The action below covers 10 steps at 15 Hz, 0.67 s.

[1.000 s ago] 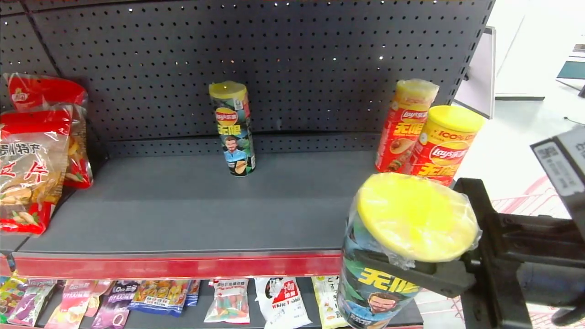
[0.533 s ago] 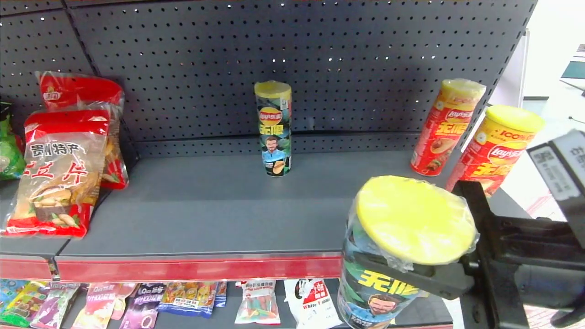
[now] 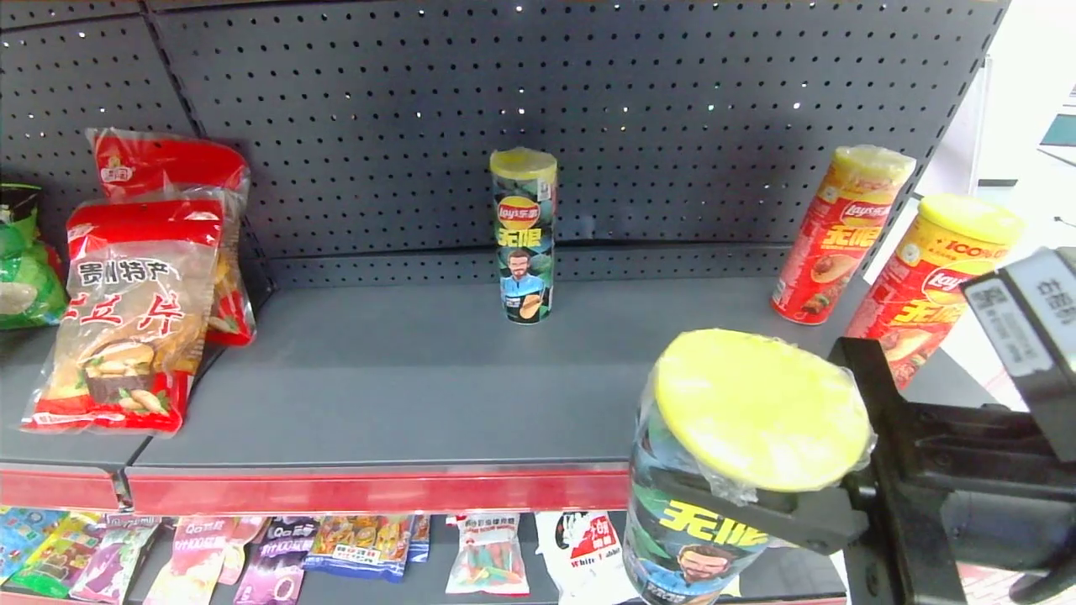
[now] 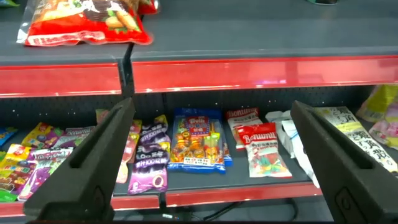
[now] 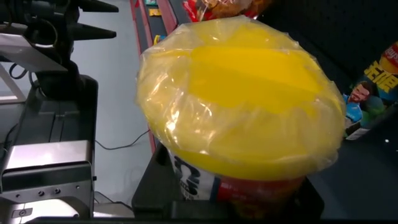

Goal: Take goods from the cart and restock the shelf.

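Observation:
My right gripper (image 3: pixel 730 497) is shut on a green-blue chip can (image 3: pixel 702 538) with a yellow, plastic-wrapped lid (image 5: pixel 242 93). It holds the can upright in front of the right part of the grey shelf (image 3: pixel 403 395), at the level of the shelf's red front edge. A matching can (image 3: pixel 523 237) stands alone at the back middle of the shelf. Two red chip cans (image 3: pixel 836 234) (image 3: pixel 940 281) stand at the shelf's right end. My left gripper (image 4: pixel 211 165) hangs open with nothing between its fingers, in front of the lower shelf.
Red snack bags (image 3: pixel 126 315) and a green bag (image 3: pixel 23 273) lean at the shelf's left end. A pegboard wall (image 3: pixel 504 101) backs the shelf. Several candy packets (image 4: pixel 199 140) lie on the lower shelf. Free room lies between the lone can and the red cans.
The whole head picture has shifted right, so the camera has moved left. The held can stays in the right gripper at the same place in the picture.

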### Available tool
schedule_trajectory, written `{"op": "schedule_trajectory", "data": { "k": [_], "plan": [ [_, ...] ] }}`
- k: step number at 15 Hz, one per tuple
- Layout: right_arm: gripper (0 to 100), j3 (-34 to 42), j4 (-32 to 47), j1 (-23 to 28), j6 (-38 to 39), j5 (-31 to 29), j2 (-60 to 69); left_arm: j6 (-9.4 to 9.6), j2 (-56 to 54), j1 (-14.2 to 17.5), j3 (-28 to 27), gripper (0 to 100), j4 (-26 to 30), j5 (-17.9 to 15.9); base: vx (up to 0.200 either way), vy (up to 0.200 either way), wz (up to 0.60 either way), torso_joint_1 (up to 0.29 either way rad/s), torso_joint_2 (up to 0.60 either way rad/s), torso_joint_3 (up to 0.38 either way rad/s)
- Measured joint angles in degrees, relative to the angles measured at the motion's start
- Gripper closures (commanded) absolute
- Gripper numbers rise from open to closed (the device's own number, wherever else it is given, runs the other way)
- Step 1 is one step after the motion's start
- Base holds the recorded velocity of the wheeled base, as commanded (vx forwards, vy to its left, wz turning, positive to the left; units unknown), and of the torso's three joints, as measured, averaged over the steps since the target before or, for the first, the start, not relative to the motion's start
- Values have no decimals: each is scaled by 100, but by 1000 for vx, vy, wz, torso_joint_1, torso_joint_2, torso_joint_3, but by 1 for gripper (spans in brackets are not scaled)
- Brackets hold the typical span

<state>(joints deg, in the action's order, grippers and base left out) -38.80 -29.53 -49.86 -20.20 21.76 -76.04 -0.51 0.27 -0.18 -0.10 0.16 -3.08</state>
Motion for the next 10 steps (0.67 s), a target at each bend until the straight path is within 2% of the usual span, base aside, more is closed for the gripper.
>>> {"op": "schedule_trajectory", "data": {
  "k": [10],
  "plan": [
    [100, 55, 2, -5, 0, 2, 6, 0, 0, 0, 0, 0, 2, 0, 0, 0, 0, 0, 0, 0]
  ]
}}
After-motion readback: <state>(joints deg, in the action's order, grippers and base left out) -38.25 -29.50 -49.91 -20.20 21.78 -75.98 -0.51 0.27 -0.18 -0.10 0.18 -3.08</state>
